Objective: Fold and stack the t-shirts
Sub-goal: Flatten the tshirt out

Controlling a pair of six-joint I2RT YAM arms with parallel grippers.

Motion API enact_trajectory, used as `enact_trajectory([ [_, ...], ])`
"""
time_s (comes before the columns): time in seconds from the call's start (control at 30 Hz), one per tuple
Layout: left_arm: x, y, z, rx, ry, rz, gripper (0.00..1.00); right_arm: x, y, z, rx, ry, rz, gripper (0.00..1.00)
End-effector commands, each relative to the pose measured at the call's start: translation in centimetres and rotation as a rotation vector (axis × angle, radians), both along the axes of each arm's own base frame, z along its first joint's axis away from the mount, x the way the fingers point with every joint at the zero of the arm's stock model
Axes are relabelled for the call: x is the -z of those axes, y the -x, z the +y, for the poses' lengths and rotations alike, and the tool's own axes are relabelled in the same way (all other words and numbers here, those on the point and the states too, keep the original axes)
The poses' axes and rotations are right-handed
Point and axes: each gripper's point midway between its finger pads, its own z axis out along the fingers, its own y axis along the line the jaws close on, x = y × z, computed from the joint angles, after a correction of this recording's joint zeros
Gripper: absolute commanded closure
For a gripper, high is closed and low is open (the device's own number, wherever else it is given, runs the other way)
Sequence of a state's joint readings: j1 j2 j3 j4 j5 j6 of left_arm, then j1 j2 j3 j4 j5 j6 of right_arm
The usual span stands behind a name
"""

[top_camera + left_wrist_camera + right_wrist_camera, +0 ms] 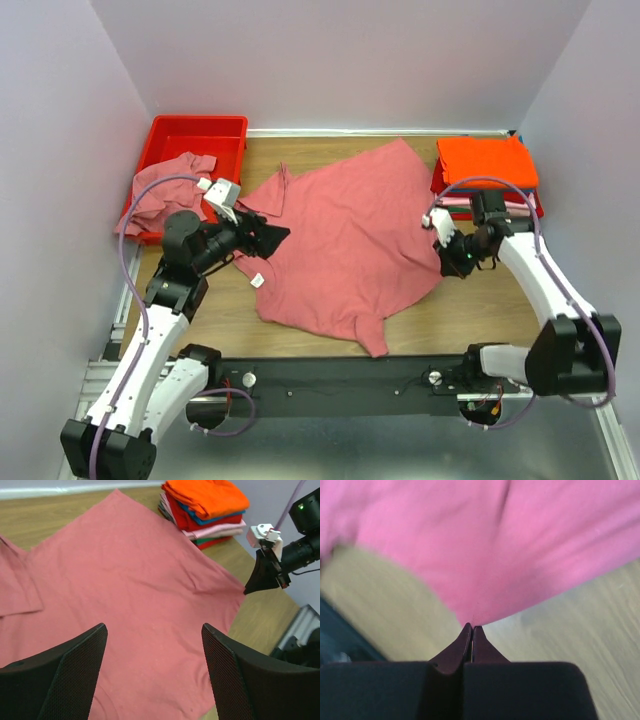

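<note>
A large rose-pink t-shirt (pixel 345 235) lies spread on the wooden table, with a small white tag (pixel 257 281) at its near left edge. My left gripper (pixel 268 238) hovers over the shirt's left side, open and empty; its wrist view shows the shirt (pixel 125 590) between the wide-apart fingers (pixel 75 675). My right gripper (pixel 447 263) is at the shirt's right corner, shut, its tips (pixel 472 627) pinching the fabric edge (pixel 485 555). It also shows in the left wrist view (pixel 248 590). A folded stack with an orange t-shirt (pixel 487 160) on top sits at the far right.
A red plastic bin (pixel 200 132) stands at the far left with another crumpled rose-pink shirt (pixel 165 190) hanging over its edge. The folded stack also shows in the left wrist view (pixel 207 507). Walls close in on the left, back and right.
</note>
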State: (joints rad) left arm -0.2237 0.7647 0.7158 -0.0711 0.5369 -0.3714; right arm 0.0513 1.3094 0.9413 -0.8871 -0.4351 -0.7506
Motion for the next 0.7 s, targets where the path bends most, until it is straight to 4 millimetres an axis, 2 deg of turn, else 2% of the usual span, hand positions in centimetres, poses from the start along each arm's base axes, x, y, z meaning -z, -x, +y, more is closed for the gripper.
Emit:
enact_trajectory([
  [0.0,1.4,2.0,-2.3,0.090,0.041,0.087,0.17,-0.2,8.3,-2.1,-0.285,0.112,0.146,1.00],
  [0.07,2.1,2.3,-3.0,0.092,0.039,0.117,0.18,-0.5,8.8,-3.5,-0.283,0.188,0.104,1.00],
  [0.1,2.2,3.0,-4.0,0.126,0.039,0.125,0.18,-0.5,9.4,-4.2,-0.283,0.225,0.106,1.00],
  [0.13,2.5,3.0,-4.3,0.115,0.037,0.133,0.18,-0.9,9.7,-4.3,-0.289,0.233,0.094,1.00],
  [0.2,2.7,4.2,-6.1,0.167,0.044,0.156,0.18,-1.8,11.1,-4.1,-0.308,0.218,0.090,1.00],
  [0.27,3.0,4.5,-7.0,0.176,0.038,0.168,0.18,-2.5,11.6,-3.8,-0.293,0.199,0.092,1.00],
  [0.43,4.5,5.0,-8.8,0.213,0.015,0.205,0.19,-3.4,11.7,-3.7,-0.254,0.197,0.035,0.94],
  [0.5,4.9,5.1,-9.1,0.213,0.003,0.211,0.20,-3.5,10.8,-3.6,-0.176,0.189,0.036,0.70],
  [0.53,5.5,5.0,-9.1,0.208,-0.005,0.222,0.20,-3.5,8.4,-3.6,-0.112,0.192,-0.017,0.58],
  [0.57,5.7,4.9,-9.0,0.193,-0.008,0.226,0.20,-3.6,7.6,-3.5,-0.012,0.178,-0.011,0.47],
  [0.6,5.9,5.0,-9.1,0.191,-0.009,0.230,0.20,-3.7,6.6,-3.5,0.036,0.170,-0.025,0.31],
  [0.63,6.5,4.9,-8.9,0.174,-0.012,0.242,0.20,-3.8,4.3,-3.3,0.133,0.145,-0.060,0.28],
  [0.67,6.9,5.1,-8.8,0.171,-0.019,0.253,0.20,-3.8,3.5,-3.0,0.157,0.123,-0.066,0.28],
])
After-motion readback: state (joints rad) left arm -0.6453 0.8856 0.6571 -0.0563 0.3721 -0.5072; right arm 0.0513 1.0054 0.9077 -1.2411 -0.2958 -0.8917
